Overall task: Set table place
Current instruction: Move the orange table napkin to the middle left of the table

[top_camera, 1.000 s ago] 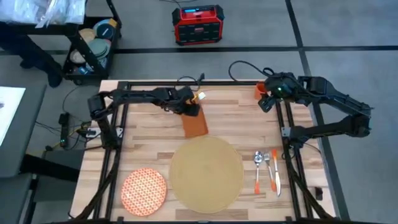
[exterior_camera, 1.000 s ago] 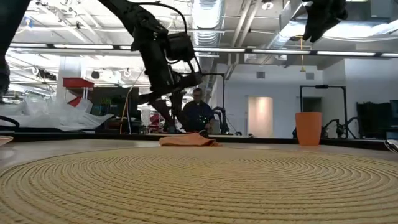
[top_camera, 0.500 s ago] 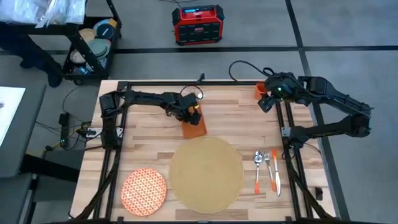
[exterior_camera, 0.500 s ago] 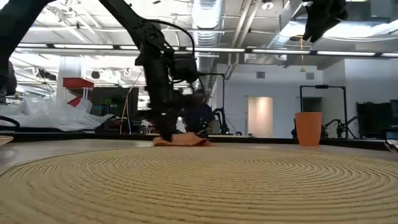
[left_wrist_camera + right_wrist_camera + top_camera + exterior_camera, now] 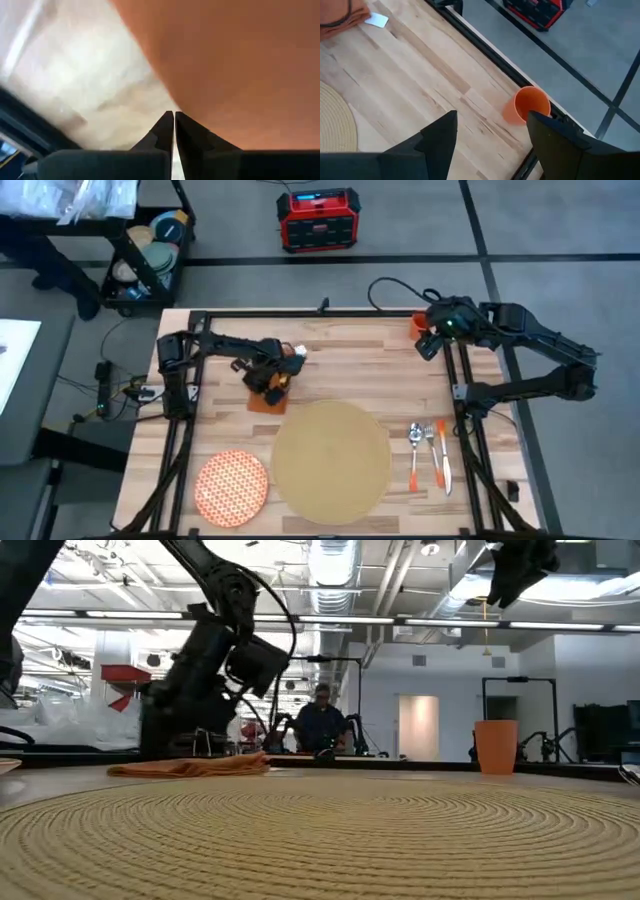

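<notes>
The light-wood worktop (image 5: 360, 365) stands on a grey floor; behind it sit a red case (image 5: 317, 220) and a cart (image 5: 150, 255), and one person (image 5: 322, 725) sits in the room beyond. One mat (image 5: 332, 459) is the landmark: one plate (image 5: 231, 485) to its left, one napkin (image 5: 268, 398) at its upper left, three cutlery pieces (image 5: 428, 452) to its right, one cup (image 5: 419, 324) far upper right. The left gripper (image 5: 277, 385), jaws pressed together, pinches the napkin. The right gripper (image 5: 490, 137) hangs above the cup, jaws spread.

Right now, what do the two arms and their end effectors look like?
Both arms are dark, near-black, built of slim jointed links. The left end effector has two black wedge-shaped fingers. The right end effector has two broad, flat black fingers; a small green light shows near that arm's wrist, and a black cable loops behind it.
</notes>
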{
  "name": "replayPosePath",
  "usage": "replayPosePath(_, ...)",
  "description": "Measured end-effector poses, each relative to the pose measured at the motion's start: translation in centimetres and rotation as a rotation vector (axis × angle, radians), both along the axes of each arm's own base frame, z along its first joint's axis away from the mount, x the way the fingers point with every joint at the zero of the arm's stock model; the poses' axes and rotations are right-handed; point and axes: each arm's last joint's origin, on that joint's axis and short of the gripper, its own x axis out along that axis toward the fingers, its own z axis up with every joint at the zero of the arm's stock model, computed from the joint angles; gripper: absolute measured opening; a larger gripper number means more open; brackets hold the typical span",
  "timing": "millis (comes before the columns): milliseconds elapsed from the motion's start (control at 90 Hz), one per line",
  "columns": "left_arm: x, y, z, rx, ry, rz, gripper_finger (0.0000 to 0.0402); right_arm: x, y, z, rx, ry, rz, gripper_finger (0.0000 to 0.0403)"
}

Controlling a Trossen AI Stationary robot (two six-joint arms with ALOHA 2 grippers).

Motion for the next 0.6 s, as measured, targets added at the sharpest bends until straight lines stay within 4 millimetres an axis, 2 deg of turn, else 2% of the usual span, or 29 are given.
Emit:
replayPosePath(122,-0.7,-2.3,-0.8,0.000,-0.053,0.027,0.0000,0.0,0.0,0.0,0.000,0.000,0.000,0.0228)
replayPosePath(256,-0.7,-3.6,-0.1,0.028,-0.128,0.056,0.0000,0.0,0.0,0.0,-0.002,0.002,0.003,0.0228)
replayPosePath(311,-0.6,-3.9,0.8,0.032,-0.190,0.080,0.0000,0.0,0.0,0.0,-0.003,0.002,0.003,0.0228)
replayPosePath(433,-1.5,-4.0,4.1,0.065,-0.324,0.154,0.0000,0.0,0.0,0.0,-0.002,0.002,0.003,0.0228)
replayPosePath(522,-2.1,-3.9,6.1,0.178,-0.433,0.193,0.0000,0.0,0.0,0.0,0.000,-0.001,-0.002,0.0228)
replayPosePath(600,-2.6,-3.1,7.1,0.294,-0.515,0.246,0.0000,0.0,0.0,0.0,0.002,-0.005,-0.006,0.0228)
